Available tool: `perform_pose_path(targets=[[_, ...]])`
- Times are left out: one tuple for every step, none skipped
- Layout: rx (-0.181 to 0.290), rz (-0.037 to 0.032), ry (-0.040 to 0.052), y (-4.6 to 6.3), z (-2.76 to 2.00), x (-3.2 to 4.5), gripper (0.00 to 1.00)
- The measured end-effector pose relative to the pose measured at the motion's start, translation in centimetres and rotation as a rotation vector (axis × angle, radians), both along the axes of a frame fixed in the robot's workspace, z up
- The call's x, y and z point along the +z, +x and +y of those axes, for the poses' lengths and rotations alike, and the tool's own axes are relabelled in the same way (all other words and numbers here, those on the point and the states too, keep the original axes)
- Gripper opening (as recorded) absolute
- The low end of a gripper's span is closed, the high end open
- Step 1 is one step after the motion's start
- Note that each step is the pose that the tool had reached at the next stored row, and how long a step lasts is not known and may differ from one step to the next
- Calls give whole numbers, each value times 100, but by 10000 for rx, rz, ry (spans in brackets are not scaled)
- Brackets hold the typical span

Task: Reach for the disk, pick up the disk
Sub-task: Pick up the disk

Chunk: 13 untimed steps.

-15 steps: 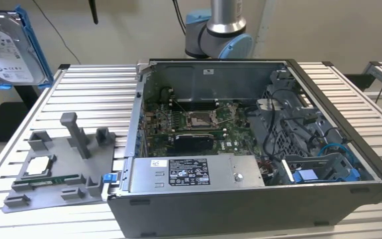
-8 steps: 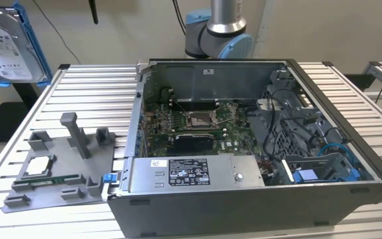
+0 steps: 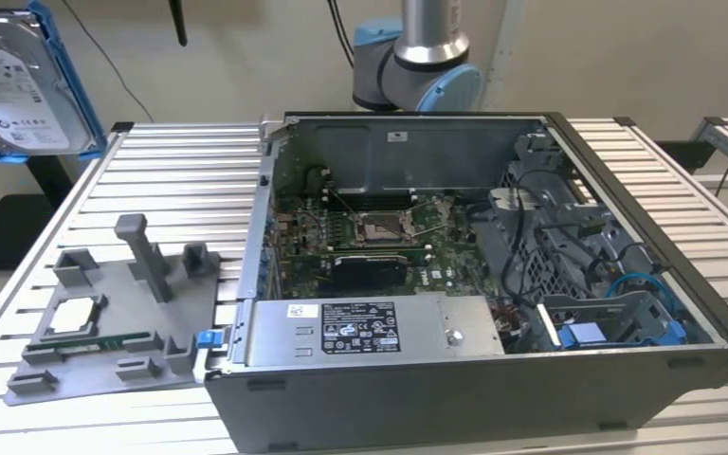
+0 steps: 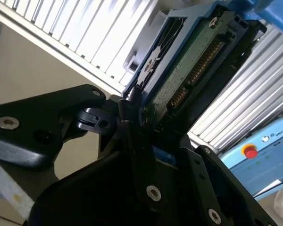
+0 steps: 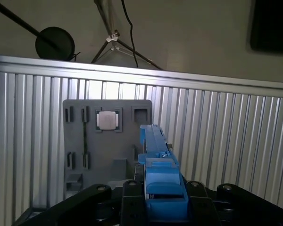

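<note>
1. Evidently, the reach is finished: the disk [image 3: 29,81] is seen at the upper left of the exterior view, raised well above the slatted counter [image 3: 174,180] and touching nothing on it.
2. In the first wrist view its blue frame [image 5: 162,183] is seen edge-on, with the grey holder [image 5: 108,155] and the counter well apart from it beyond.
3. In the second wrist view the black fingers [image 4: 137,150] are seen closed on one end of the disk, one on either side of the frame. The green circuit board [image 4: 179,61] and the row of connector contacts [image 4: 200,68] are turned towards that camera.
4. From this the pick-up is judged to be done or all but done. The disk is gripped and carried clear, and no part of the task is seen to be left.
5. At the lower left of the exterior view the grey holder lies on the counter just beside the open computer case [image 3: 491,284], and a small square chip [image 3: 76,315] is seated in it.
6. The disk is cut off by the top and left edges of the exterior view, and a dark shape overlapping its left side there cannot be made out.
7. The places where the fingers meet the frame are hidden behind the frame and the black linkage, so the depth and firmness of the hold cannot be judged.
8. The far end of the disk is cut off in the second wrist view.
</note>
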<state>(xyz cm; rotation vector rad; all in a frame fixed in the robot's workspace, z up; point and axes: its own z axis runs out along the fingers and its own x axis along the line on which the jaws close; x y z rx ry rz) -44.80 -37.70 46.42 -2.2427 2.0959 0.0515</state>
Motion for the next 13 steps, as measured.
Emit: perform_pose_path(targets=[[-2,-1,10,0,1,1,0],[-1,-1,17,0,1,1,0],[-2,-2,19,0,0,0,0],[-1,-1,21,0,0,0,0],[0,-2,24,0,0,0,0],[-1,-2,25,0,0,0,0],[-1,-1,26,0,0,0,0],[-1,-2,27,0,0,0,0],[-1,-1,28,0,0,0,0],[-1,-1,29,0,0,0,0],[-1,-2,30,0,0,0,0],[-1,-2,30,0,0,0,0],[-1,-2,31,0,0,0,0]])
